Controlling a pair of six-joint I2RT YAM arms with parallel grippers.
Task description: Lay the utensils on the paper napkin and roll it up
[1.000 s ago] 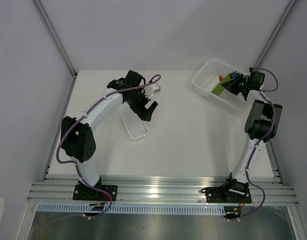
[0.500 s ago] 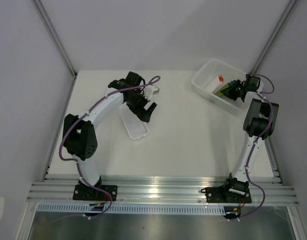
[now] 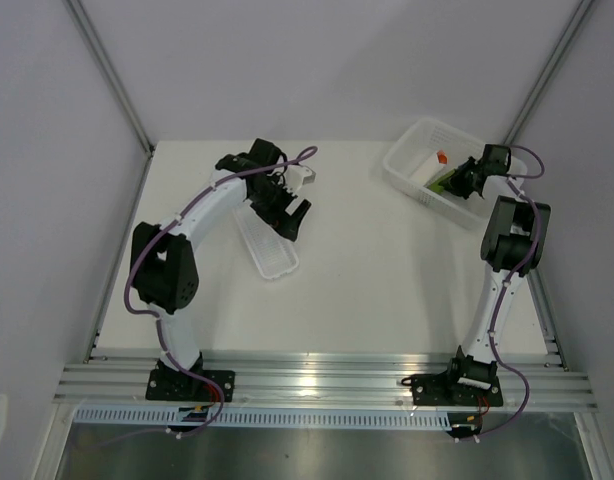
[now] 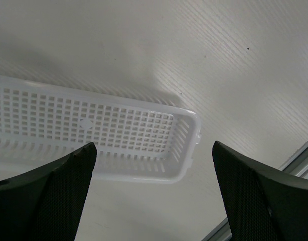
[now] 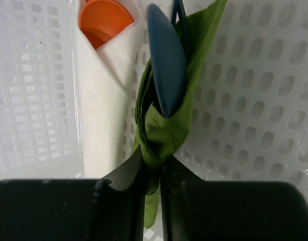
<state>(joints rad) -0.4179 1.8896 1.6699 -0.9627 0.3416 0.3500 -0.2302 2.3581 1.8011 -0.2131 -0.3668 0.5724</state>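
My right gripper (image 5: 153,163) is shut on the olive-green paper napkin (image 5: 166,125), which is bunched around the dark blue spoon (image 5: 165,60) inside the white basket (image 5: 254,90) at the back right. The fork's blue handle (image 5: 177,20) peeks out just behind the spoon. In the top view the gripper (image 3: 467,178) sits in the basket (image 3: 409,150) with the green napkin (image 3: 443,181) beside it. My left gripper (image 3: 290,215) is open and empty above the narrow white ribbed tray (image 3: 267,252); the tray's end (image 4: 144,135) lies between its fingers.
A white rolled piece with an orange tip (image 5: 101,75) lies in the basket left of the napkin, also visible from above (image 3: 439,158). A small white part is mounted on my left wrist. The metal rail (image 3: 327,380) runs along the table's near edge.
My right gripper has shifted deeper into the basket. My left gripper has moved slightly back and left over the narrow tray.
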